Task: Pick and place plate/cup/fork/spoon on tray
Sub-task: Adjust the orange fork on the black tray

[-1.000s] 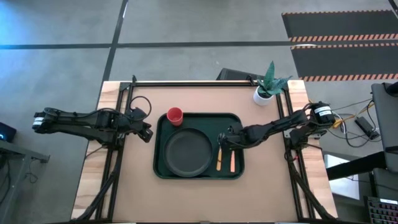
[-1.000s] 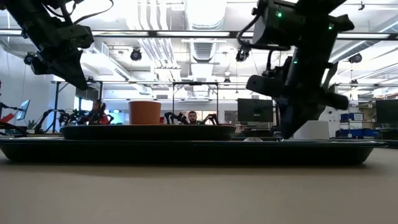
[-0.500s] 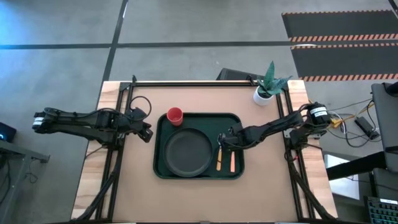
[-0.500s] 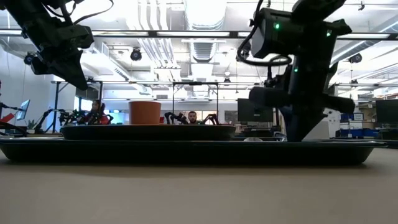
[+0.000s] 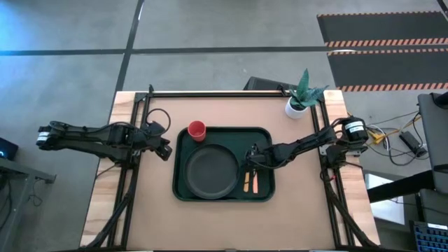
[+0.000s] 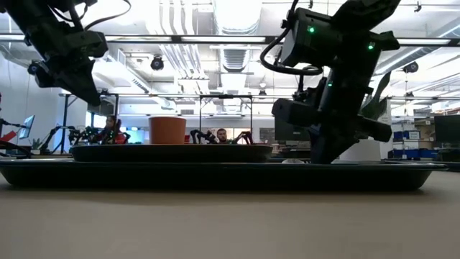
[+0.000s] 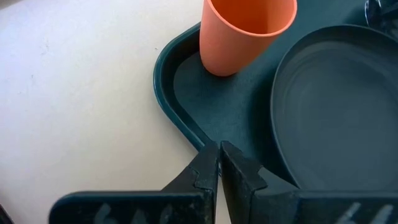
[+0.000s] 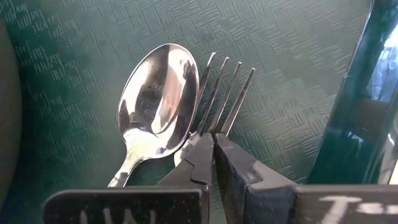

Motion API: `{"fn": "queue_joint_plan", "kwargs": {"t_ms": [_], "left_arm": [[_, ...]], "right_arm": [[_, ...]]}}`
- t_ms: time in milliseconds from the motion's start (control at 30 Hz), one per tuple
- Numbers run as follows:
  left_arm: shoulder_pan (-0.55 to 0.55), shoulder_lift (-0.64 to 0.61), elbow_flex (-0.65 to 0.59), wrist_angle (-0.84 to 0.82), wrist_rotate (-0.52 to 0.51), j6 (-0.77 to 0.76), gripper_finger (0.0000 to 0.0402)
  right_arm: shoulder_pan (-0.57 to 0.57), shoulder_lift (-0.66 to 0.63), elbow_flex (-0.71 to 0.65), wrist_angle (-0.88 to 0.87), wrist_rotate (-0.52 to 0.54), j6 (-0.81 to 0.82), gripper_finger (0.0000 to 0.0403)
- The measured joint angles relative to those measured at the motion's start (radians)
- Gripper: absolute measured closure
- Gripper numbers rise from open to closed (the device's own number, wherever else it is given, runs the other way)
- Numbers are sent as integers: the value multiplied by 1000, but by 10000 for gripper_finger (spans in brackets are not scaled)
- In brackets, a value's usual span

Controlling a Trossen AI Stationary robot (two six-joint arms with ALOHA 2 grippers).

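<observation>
high: plate (image 5: 208, 172), red cup (image 5: 197, 129), fork (image 5: 256, 182) and spoon (image 5: 247, 182) all lie on green tray (image 5: 262, 137), task looks nearly done | left wrist: left gripper (image 7: 219, 163) pinched shut, empty, over tray's corner | right wrist: right gripper (image 8: 213, 155) closed, seemingly gripping nothing, above touching silver fork and spoon heads

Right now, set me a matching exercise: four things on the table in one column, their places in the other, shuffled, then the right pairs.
Things:
1. small red round cup
2. round dark grey-black plate
3. orange-handled silver spoon
4. white pot with green plant

Places:
A. middle of the dark green rectangular tray
B. on bare table, beyond the tray's far right corner
C. tray's far left corner
D. right part of tray, beside the fork

Pairs: 1-C, 2-A, 3-D, 4-B
</observation>
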Motion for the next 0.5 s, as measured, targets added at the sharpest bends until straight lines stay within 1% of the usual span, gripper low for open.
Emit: {"fn": "queue_joint_plan", "kwargs": {"t_ms": [367, 500], "left_arm": [[0, 0, -4, 0, 22, 0, 402], [0, 0, -5, 0, 23, 0, 402]], "right_arm": [[0, 0, 0, -16, -9, -36, 394], [0, -2, -1, -66, -20, -36, 394]]}}
